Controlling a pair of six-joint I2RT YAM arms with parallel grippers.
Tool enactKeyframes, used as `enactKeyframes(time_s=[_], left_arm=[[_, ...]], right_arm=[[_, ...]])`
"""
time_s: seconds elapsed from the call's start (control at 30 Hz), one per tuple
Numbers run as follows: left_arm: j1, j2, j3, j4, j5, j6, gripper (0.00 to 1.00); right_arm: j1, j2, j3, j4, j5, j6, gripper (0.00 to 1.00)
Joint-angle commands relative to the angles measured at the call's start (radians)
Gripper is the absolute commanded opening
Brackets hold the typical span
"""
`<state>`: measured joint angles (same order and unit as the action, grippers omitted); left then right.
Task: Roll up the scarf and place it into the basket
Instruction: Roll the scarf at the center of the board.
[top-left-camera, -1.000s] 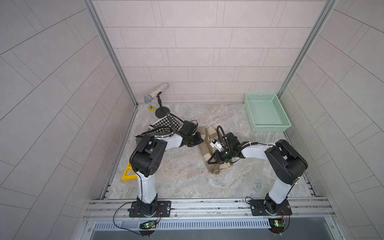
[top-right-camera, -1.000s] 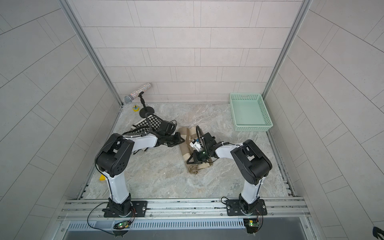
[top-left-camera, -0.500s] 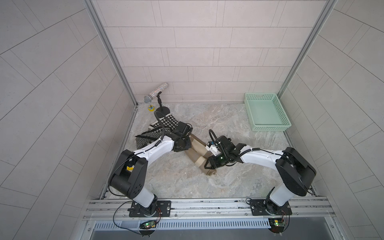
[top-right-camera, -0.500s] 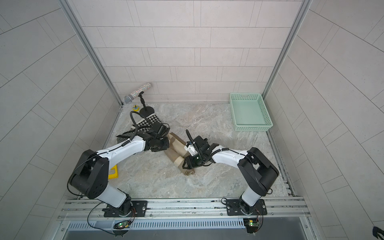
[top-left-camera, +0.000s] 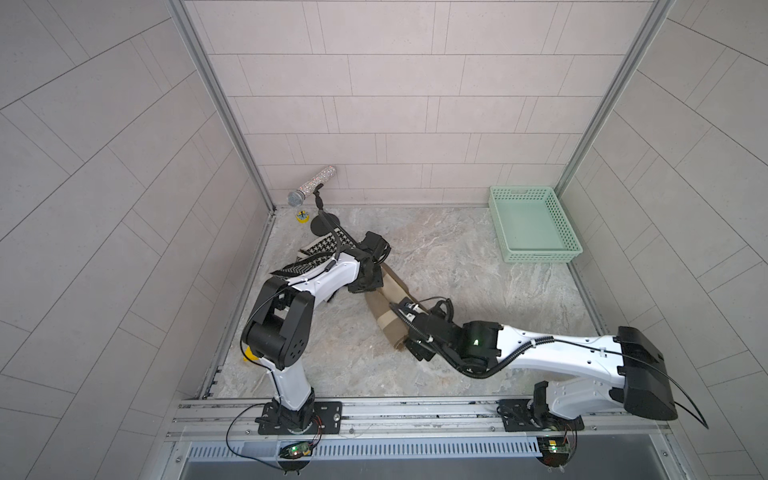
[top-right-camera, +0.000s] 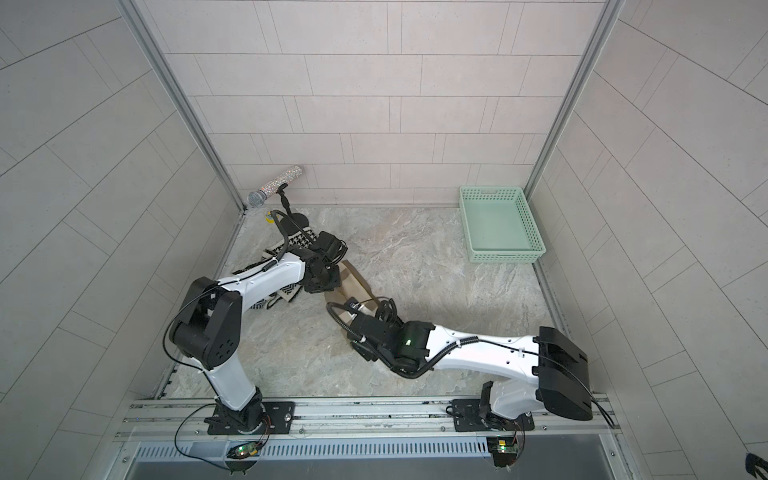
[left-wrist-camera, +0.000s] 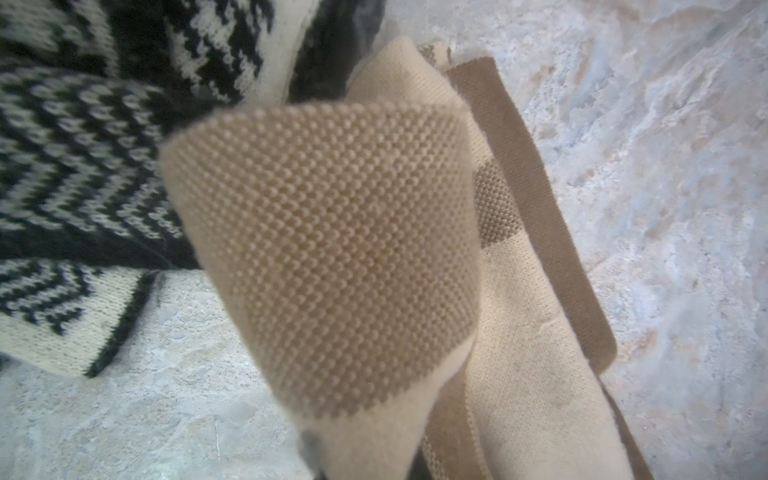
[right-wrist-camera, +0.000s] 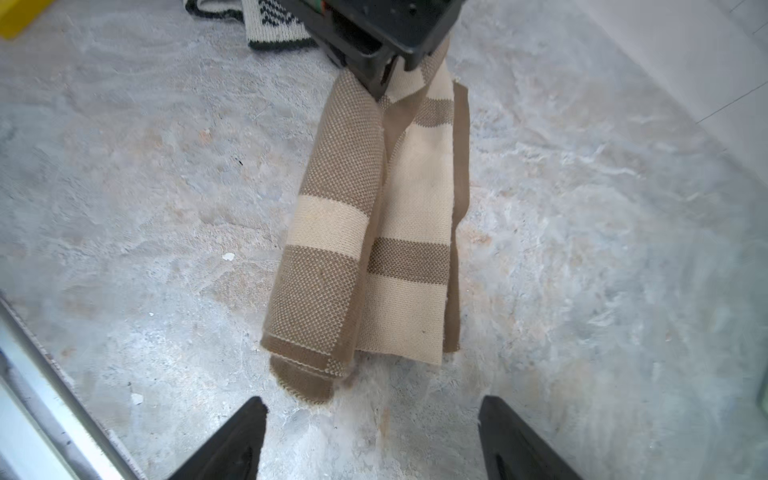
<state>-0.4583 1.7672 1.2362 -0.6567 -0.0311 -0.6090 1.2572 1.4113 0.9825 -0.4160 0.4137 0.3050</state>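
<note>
1. Since a second ago, both arms have swung toward the front left and dragged the scarf (right-wrist-camera: 374, 232) into a diagonal line. The right gripper (right-wrist-camera: 372, 405) has released the scarf. Its fingers now stand wide apart with only bare table (right-wrist-camera: 582, 291) between them, just short of the loose end.
2. Check the left gripper (right-wrist-camera: 384, 70). It is clamped on the opposite end of the scarf and appears to hold that end slightly raised, so the cloth slopes down to the table. This hold probably anchors the cloth while the other arm takes a new grip.
3. Locate the scarf (top-left-camera: 382, 311) mid-table between the two grippers. It is folded lengthwise into a loose strip and is not yet rolled.
4. Locate the basket (top-left-camera: 540, 256) at the far right corner. It is empty and well apart from the scarf, so placement is some way off.
5. Note the black-and-white knit (top-left-camera: 320, 249) just beside the left gripper. Rolling from the loose end toward the clamped end would bring the roll near it.
</note>
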Motion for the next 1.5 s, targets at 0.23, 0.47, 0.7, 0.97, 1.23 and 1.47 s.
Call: enactKeyframes(time_s=[0.23,0.47,0.7,0.97,1.23,1.47], left_arm=[[0.004,-0.001,0.005,-0.016,0.01,0.006,0.0],[0.004,0.0,-0.008,-0.007,0.029,0.009,0.0],[0.003,-0.007,-0.009,0.005,0.065,0.013,0.0],[0.018,-0.116,0.001,0.022,0.092,0.023,0.62],[0.017,-0.316,-0.077,0.096,0.115,0.024,0.82],[-0.001,-0.32,-0.184,0.223,0.249,0.012,0.74]], right_arm=[[0.138,0.393,0.184,-0.018,0.417,-0.136,0.91],[0.096,0.539,0.225,0.023,0.433,-0.176,0.86],[0.024,0.6,0.211,0.037,0.292,-0.159,0.57],[-0.114,0.443,0.098,-0.006,-0.157,0.013,0.0],[-0.389,0.205,-0.102,0.109,-0.756,0.212,0.0],[-0.558,0.234,-0.124,0.118,-1.092,0.2,0.0]])
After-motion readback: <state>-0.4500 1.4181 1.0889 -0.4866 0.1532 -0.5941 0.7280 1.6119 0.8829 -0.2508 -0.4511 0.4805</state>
